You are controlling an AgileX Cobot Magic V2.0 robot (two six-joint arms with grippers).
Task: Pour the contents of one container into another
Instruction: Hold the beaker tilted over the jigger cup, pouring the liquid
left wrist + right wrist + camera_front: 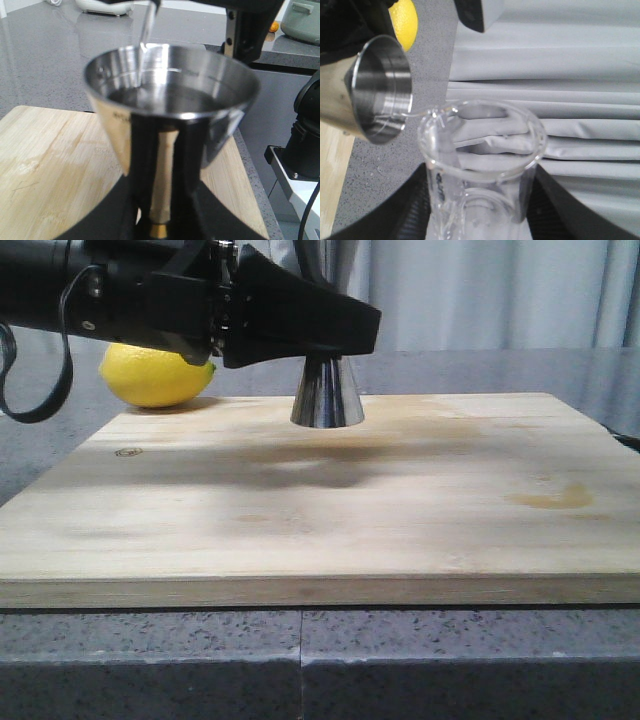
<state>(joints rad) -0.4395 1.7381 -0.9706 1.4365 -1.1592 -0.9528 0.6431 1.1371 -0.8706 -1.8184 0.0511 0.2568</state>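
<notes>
Beaker (482, 165) clear, tipped, thin stream into shiny steel jigger (170, 107)

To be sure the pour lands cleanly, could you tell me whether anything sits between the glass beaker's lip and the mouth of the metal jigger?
Nothing visible does. The beaker tips its lip toward the jigger, and only a thin clear stream crosses the gap.

Grey speckled counter (150, 660) — wooden board (330, 510) on it, lemon (155, 375) on board's back left corner.
</notes>
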